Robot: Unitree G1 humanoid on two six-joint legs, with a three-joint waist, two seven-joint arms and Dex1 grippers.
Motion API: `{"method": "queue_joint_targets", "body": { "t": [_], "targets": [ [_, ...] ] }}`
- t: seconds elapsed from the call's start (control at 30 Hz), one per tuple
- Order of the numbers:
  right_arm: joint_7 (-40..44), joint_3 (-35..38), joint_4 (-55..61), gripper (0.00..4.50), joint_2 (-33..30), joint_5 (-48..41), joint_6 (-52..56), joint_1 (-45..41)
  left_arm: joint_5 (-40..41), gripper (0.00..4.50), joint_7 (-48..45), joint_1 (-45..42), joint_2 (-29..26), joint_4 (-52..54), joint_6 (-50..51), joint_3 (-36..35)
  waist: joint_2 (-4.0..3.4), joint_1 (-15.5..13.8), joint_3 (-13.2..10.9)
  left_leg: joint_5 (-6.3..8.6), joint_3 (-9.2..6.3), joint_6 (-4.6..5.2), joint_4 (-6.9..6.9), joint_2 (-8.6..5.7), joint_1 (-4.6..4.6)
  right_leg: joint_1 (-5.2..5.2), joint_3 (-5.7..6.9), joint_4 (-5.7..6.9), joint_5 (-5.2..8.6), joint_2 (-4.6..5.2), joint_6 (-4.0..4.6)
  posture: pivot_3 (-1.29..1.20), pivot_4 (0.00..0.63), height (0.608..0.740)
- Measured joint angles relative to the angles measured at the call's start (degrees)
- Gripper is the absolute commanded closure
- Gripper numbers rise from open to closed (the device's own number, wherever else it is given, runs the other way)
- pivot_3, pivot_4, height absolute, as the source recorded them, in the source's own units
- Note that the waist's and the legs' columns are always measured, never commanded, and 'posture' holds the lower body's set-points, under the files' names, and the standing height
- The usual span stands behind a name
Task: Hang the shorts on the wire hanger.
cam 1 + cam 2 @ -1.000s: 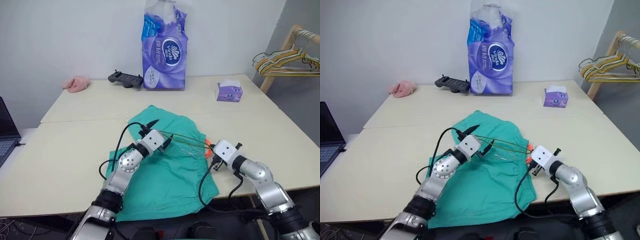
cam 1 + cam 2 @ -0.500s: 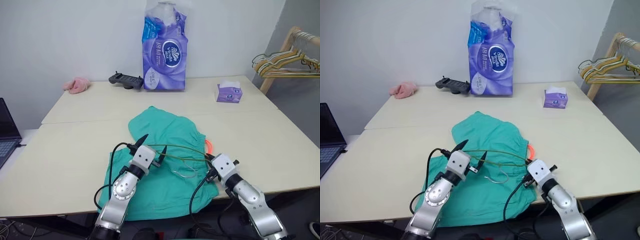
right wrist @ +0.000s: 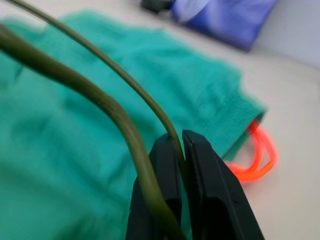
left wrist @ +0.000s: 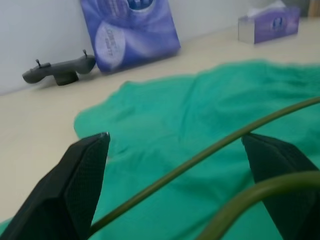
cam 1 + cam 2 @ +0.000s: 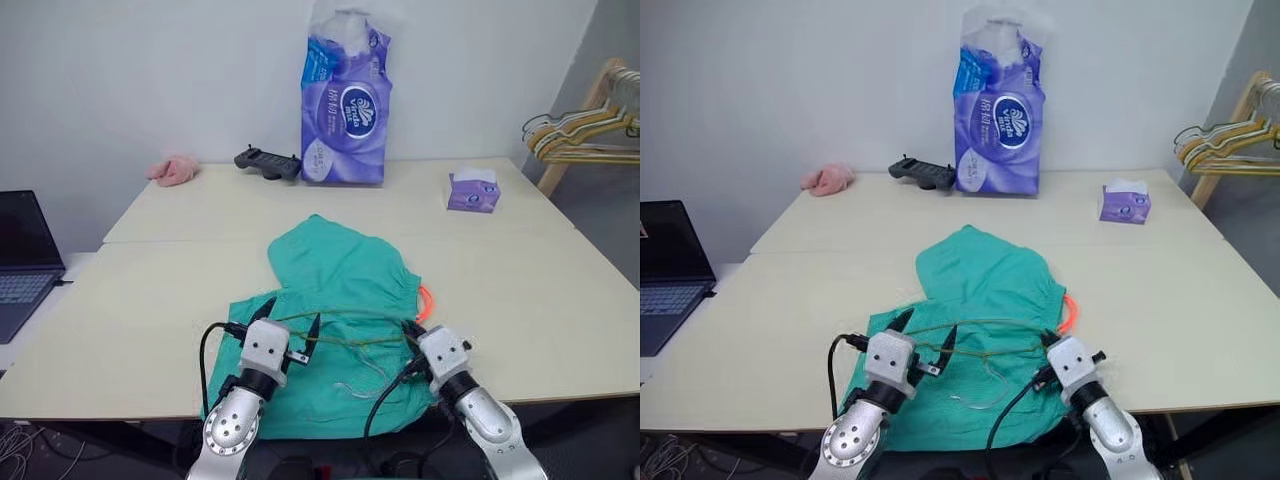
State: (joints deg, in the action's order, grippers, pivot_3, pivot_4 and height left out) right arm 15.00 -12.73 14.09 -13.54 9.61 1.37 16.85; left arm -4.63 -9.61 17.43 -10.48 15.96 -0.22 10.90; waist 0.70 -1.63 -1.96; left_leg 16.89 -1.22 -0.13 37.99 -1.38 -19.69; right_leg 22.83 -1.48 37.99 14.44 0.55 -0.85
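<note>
The wire hanger (image 5: 340,330) lies crosswise over the shorts (image 5: 345,270), right pincer (image 5: 411,331) pinching one end.

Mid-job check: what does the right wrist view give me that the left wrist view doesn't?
Right wrist view: the right gripper pinched shut on the wire hanger, plus the orange drawstring looping past the waistband. Left wrist view: the left gripper open, the hanger wire passing between its fingers, plus the black controller and the small tissue box. Both: the shorts lying on the table, the hanger wire, and the purple tissue pack.
</note>
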Motion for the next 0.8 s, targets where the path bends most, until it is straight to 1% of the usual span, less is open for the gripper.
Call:
{"method": "queue_joint_targets", "body": {
  "t": [0.03, 0.1, 0.2, 0.27, 0.4, 0.8],
  "targets": [
    [0.1, 0.0, 0.0, 4.5, -0.1, 0.3, 0.1, -0.1, 0.0, 0.04, 0.0, -0.1, 0.2, -0.6, 0.1, 0.0, -0.04, 0.2, -0.1, 0.0, -0.06, 0.0, 0.01, 0.02, -0.02, -0.01, 0.07, 0.02, 0.01, -0.01, 0.02, -0.04, 0.0, 0.74],
    [0.5, 0.0, 0.0, 4.5, -1.0, 0.3, 0.5, -0.8, 0.0, 0.04, -0.1, -1.5, 0.2, -0.9, 0.4, 0.0, 0.34, 0.3, -0.2, 0.02, -0.31, -0.04, 0.02, 0.11, 0.03, -0.21, 0.34, -0.07, 0.03, -0.06, 0.06, -0.04, 0.0, 0.74],
    [1.2, 0.2, 0.0, 4.5, -2.1, 0.3, 1.6, -2.1, 0.0, 0.04, -0.4, -3.2, 0.1, -2.0, 1.1, 0.1, 0.26, 0.8, -0.4, 0.03, -0.27, -0.06, 0.03, 0.1, 0.23, -0.57, 0.32, -0.09, 0.05, -0.03, 0.09, -0.05, 0.0, 0.74],
    [1.6, 0.3, 0.0, 4.5, -3.1, 0.3, 2.1, -2.7, 0.0, 0.04, -0.7, -4.1, 0.1, -2.7, 1.3, 0.1, 0.35, 1.1, -0.6, 0.04, -0.27, -0.07, 0.04, 0.1, 0.52, -0.69, 0.32, -0.08, 0.23, -0.02, 0.38, -0.05, 0.0, 0.74],
    [2.7, 0.9, 0.0, 4.5, -4.6, 0.3, 3.3, -4.7, 0.2, 0.04, -0.9, -6.4, 0.1, -3.7, 1.9, 0.1, 0.46, 1.6, -0.9, 0.04, -0.3, -0.08, 0.05, 0.11, 0.84, -1.11, 0.33, -0.06, 0.24, 0.19, 0.41, -0.06, 0.0, 0.74],
    [6.2, 2.7, 0.5, 4.5, -9.6, 0.4, 6.6, -10.9, 2.3, 0.04, -1.1, -13.7, 0.3, -7.3, 3.6, 0.1, 0.65, 1.8, -1.5, 0.05, -0.33, -0.09, 0.03, 0.08, 0.83, -1.07, 0.37, -0.13, 0.18, 0.25, 0.3, -0.05, 0.0, 0.74]
  ]
}}
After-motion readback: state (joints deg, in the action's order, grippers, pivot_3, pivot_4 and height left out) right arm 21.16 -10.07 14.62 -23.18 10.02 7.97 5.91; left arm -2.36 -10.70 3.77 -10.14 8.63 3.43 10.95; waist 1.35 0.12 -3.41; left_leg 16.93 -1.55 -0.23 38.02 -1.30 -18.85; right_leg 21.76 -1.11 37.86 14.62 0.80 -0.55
